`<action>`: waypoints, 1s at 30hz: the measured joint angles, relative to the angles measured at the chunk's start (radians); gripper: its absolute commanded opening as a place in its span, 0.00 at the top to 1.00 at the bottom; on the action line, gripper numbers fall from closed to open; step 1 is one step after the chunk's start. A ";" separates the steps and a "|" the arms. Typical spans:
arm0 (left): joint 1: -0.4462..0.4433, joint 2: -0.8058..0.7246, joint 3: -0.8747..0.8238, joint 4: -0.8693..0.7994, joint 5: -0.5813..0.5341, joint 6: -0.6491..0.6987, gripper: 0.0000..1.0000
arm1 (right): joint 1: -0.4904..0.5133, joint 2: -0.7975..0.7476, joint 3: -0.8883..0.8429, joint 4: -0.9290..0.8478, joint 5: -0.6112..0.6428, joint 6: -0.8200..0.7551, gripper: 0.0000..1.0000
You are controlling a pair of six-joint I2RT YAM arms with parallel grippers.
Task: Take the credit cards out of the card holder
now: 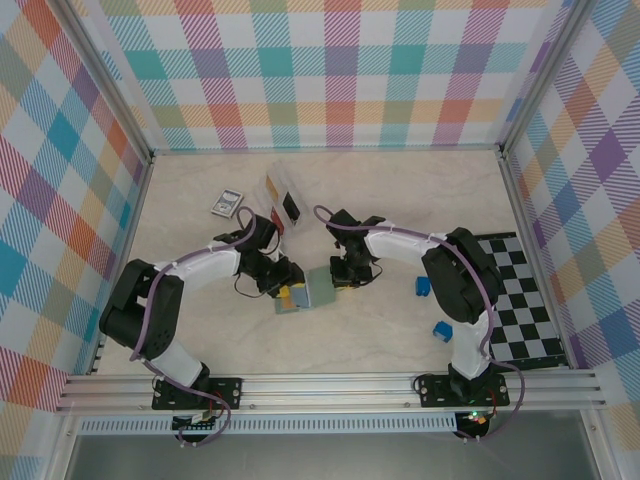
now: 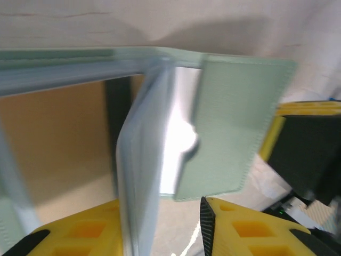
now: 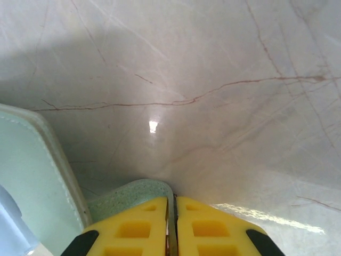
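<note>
The sage-green card holder [image 1: 322, 287] lies open on the table between my two grippers. In the left wrist view its green cover [image 2: 234, 122] stands up on the right. A pale blue-grey inner pocket flap [image 2: 141, 176] runs down between the fingers of my left gripper [image 2: 160, 205]. The flap rests against the left finger, the jaws stand apart, and there is a gap on the right. A tan credit card [image 2: 53, 144] shows flat behind the pocket at left. My right gripper [image 3: 175, 198] is shut on the card holder's [image 3: 32, 170] green edge.
A clear compartment tray [image 1: 281, 200] and a dark picture card [image 1: 227, 204] lie behind the left arm. Two small blue blocks [image 1: 423, 287] [image 1: 442, 330] sit near the right arm. A checkered mat [image 1: 525, 300] covers the right side. Plaid walls enclose the table.
</note>
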State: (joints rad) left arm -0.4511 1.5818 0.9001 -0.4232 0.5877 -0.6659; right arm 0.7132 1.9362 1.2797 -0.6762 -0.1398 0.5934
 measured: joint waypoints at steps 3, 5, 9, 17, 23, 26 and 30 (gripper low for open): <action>0.000 -0.030 0.000 0.039 0.034 -0.008 0.63 | 0.000 0.000 0.000 0.003 -0.001 0.000 0.90; -0.004 -0.042 0.000 0.061 0.050 -0.015 0.63 | 0.000 0.000 0.000 0.003 -0.001 0.000 0.90; -0.012 -0.046 -0.003 0.097 0.071 -0.027 0.62 | 0.000 0.000 0.000 0.004 -0.001 0.000 0.90; -0.032 -0.018 -0.003 0.115 0.055 -0.052 0.62 | 0.000 0.000 -0.005 0.009 0.001 0.001 0.88; -0.032 0.003 0.021 0.073 -0.053 -0.056 0.64 | 0.000 -0.032 -0.032 0.013 0.040 0.027 0.69; -0.030 0.003 0.021 0.056 -0.101 -0.065 0.65 | 0.000 -0.084 -0.040 -0.003 0.083 0.028 0.64; -0.027 -0.011 0.002 0.060 -0.136 -0.084 0.68 | 0.000 -0.161 -0.040 -0.002 0.117 0.024 0.64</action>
State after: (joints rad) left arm -0.4786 1.5707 0.9020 -0.3630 0.4515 -0.7494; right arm 0.7132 1.7748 1.2396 -0.6781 -0.0231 0.6170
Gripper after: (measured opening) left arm 0.333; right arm 0.357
